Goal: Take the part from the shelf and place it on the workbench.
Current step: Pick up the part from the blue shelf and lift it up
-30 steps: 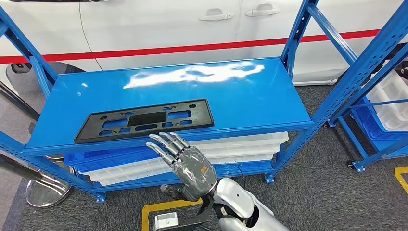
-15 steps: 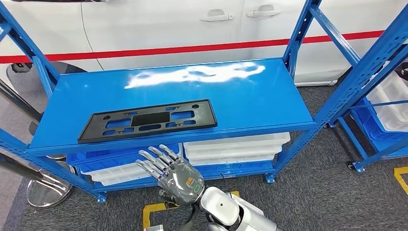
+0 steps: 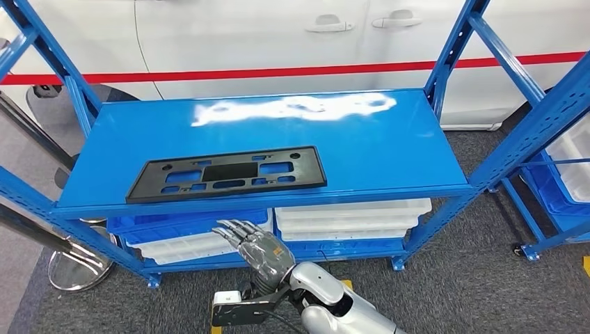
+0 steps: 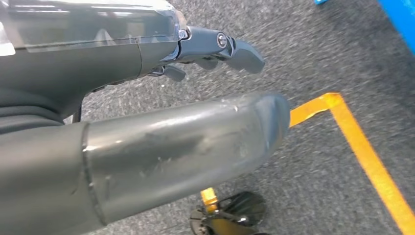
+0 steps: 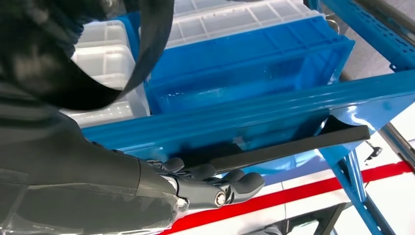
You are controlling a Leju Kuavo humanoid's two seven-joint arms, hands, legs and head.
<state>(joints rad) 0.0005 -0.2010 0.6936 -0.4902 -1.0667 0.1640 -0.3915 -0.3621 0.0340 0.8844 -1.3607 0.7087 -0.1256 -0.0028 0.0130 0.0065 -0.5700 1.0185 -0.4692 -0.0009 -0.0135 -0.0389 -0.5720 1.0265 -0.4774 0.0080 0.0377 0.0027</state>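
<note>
The part is a flat black plastic plate (image 3: 228, 174) with several cut-outs, lying along the front left of the blue shelf top (image 3: 389, 146). My right hand (image 3: 256, 245) hangs below the shelf's front edge, under the plate's middle, fingers spread and holding nothing. In the right wrist view its dark fingers (image 5: 215, 181) sit just under the blue shelf lip (image 5: 235, 117), with the plate's edge (image 5: 293, 145) jutting past it. My left hand (image 4: 195, 98) hangs over the grey floor, thumb and fingers apart, empty.
White trays (image 3: 348, 216) and blue bins (image 3: 188, 221) fill the lower shelf. A white car with a red stripe (image 3: 278, 71) stands behind. Another blue rack (image 3: 556, 139) is at the right, a metal stand base (image 3: 73, 268) at the left. Yellow tape (image 4: 362, 147) marks the floor.
My right hand has dropped from level with the shelf's front edge to below it. The camera has shifted a little, sliding the shelf rightward and down in the picture. The plate has not moved.
</note>
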